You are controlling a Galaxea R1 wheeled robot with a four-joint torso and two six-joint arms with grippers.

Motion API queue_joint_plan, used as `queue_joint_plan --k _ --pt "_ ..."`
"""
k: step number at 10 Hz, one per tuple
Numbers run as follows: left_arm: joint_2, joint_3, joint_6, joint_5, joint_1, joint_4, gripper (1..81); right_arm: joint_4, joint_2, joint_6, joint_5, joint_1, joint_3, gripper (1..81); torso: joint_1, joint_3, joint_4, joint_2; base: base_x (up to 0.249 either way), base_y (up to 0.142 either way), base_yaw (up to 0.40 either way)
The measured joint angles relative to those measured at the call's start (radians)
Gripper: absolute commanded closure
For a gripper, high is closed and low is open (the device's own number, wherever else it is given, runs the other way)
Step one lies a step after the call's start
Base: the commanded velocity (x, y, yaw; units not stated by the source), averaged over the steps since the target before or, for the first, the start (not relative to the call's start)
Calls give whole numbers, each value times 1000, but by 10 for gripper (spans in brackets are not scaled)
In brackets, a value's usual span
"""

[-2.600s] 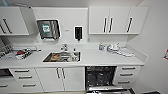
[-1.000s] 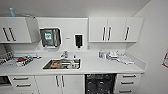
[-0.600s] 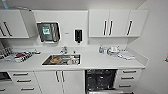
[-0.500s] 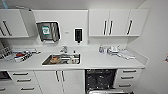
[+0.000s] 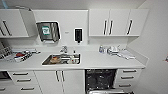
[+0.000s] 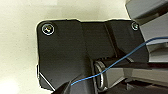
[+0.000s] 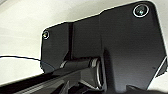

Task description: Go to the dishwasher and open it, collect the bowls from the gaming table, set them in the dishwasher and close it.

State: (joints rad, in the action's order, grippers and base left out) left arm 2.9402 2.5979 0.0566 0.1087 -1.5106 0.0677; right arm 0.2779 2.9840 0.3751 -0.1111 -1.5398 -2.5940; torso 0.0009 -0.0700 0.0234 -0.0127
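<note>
The dishwasher (image 5: 100, 80) stood open under the right stretch of the white counter (image 5: 105, 61), its dark inside with racks showing between a pair of white cupboard doors (image 5: 60, 81) and a stack of drawers (image 5: 128, 77); what looked like the steel front of the lowered door lay at the lower edge of the head view. So the opening step seemed done, while fetching the bowls, loading them and shutting the door were all left, and no bowls could be made out on the racks. The counter was smooth and matte, with a rectangular steel sink (image 5: 61, 59) sunk near its middle holding some dishes too blurred to name. A metal towel holder (image 5: 48, 31) and a small black soap box (image 5: 78, 35) hung on the wall above, beside flat white upper cupboards (image 5: 117, 22) with dark bar handles. Clutter sat at both ends of the counter. Whether either gripper's fingers were spread or pressed together could not be told.
</note>
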Motion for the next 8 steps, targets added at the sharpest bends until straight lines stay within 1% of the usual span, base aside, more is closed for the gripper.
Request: queue_joint_plan --k 1,3,8 --pt "19 29 -1 0 0 0 10 0 21 0 0 0 -47 10 0 0 0 0 0 0 0" --pt "35 36 -2 0 0 0 10 0 58 0 1 0 -121 10 0 0 0 0 0 0 0" --pt "31 40 -3 0 0 0 10 0 74 0 3 3 -134 10 0 0 0 0 0 0 0"
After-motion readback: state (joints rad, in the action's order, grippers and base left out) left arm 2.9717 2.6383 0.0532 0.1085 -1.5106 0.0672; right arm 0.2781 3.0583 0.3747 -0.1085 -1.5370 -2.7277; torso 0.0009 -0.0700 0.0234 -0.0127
